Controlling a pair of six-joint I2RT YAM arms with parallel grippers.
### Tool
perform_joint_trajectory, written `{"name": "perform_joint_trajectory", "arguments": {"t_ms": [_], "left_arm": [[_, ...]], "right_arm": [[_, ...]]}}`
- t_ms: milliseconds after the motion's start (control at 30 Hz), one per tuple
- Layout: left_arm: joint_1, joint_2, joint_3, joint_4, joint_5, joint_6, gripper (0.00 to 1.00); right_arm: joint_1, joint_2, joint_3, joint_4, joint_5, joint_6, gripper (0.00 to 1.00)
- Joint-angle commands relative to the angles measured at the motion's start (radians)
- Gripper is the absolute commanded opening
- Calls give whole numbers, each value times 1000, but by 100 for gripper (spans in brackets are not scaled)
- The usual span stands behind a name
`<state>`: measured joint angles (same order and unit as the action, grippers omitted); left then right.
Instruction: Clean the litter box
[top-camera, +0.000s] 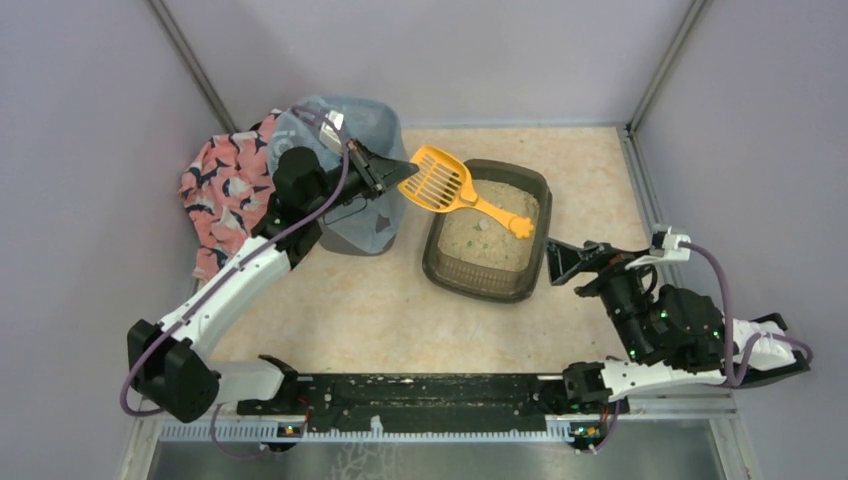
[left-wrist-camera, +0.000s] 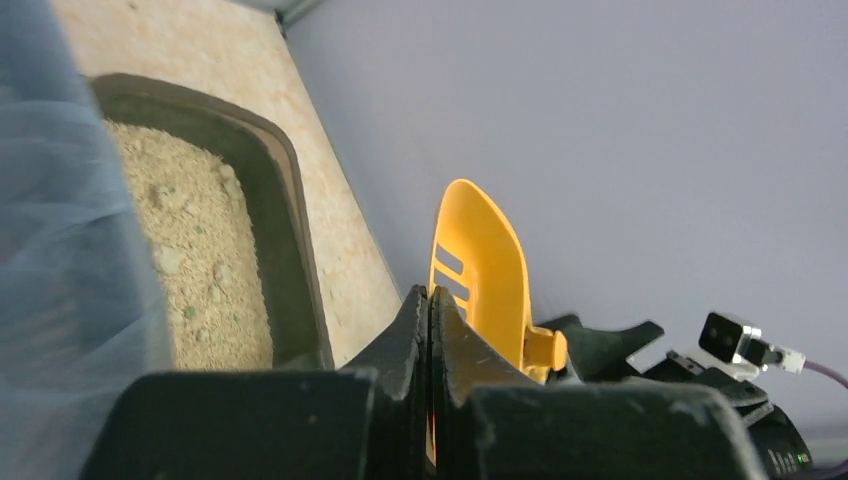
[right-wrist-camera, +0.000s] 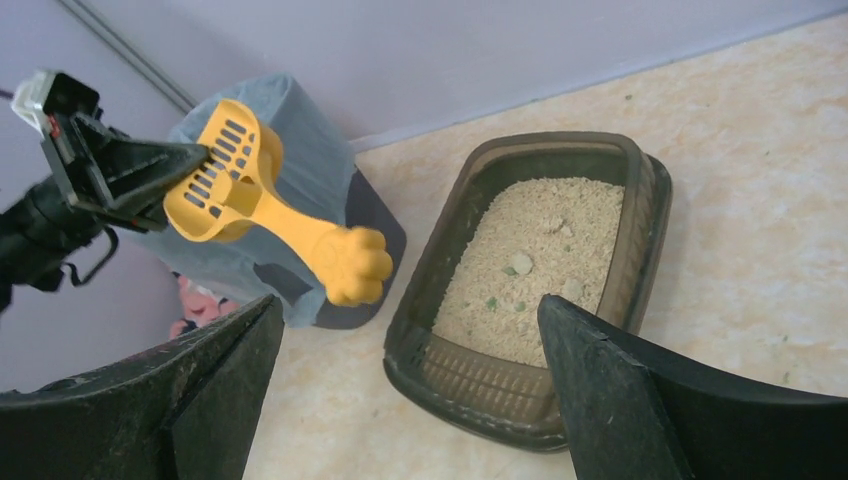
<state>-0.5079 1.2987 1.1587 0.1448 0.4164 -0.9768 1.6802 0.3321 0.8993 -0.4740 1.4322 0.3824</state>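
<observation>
The litter box (top-camera: 470, 285), a shallow dark tray of beige litter, lies mid-table and also shows in the right wrist view (right-wrist-camera: 420, 310) and the left wrist view (left-wrist-camera: 275, 200). A few pale clumps (right-wrist-camera: 520, 262) and green specks lie in the litter. My left gripper (top-camera: 395, 172) is shut on the rim of a yellow slotted scoop (top-camera: 440, 181), holding it in the air over the box's left end. Its paw-shaped handle (right-wrist-camera: 350, 262) points toward my right gripper (top-camera: 553, 262). That gripper stands open and empty just off the box's right near corner.
A bin lined with a light blue bag (top-camera: 345, 215) stands left of the litter box, close beside the left gripper. A pink patterned cloth (top-camera: 225, 185) lies left of the bin at the left wall. Purple walls enclose the table on three sides.
</observation>
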Motion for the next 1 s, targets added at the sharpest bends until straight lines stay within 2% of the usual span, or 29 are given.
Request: {"name": "perform_joint_trajectory", "arguments": {"t_ms": [0,100,233,333,500,567,667,767,900,967], "left_arm": [[-3,-97,-164,311,-169,-83,0],[-25,-142,-256,404,-286,-111,0],[-44,-175,-342,522,-376,-141,0],[-47,-189,-362,589,-405,-153,0],[-47,-187,-340,609,-380,-142,0],[-47,-191,-357,652,-376,-150,0],[-44,-224,-391,695,-394,-151,0],[-25,-291,-374,599,-408,-88,0],[-2,-360,-300,430,-460,8,0],[1,-378,-279,401,-470,46,0]], "right_arm": [[10,-56,-77,340,-22,-234,98],[9,-76,-165,654,-115,-450,98],[10,-46,-205,865,-197,-579,96],[9,52,-143,850,-190,-614,96],[9,328,139,541,-148,-595,97],[4,386,190,581,-176,-680,97],[-14,357,183,724,-277,-744,97],[-19,343,243,750,-354,-798,96],[-19,486,449,697,-323,-942,95],[-19,573,553,644,-330,-986,94]]}}
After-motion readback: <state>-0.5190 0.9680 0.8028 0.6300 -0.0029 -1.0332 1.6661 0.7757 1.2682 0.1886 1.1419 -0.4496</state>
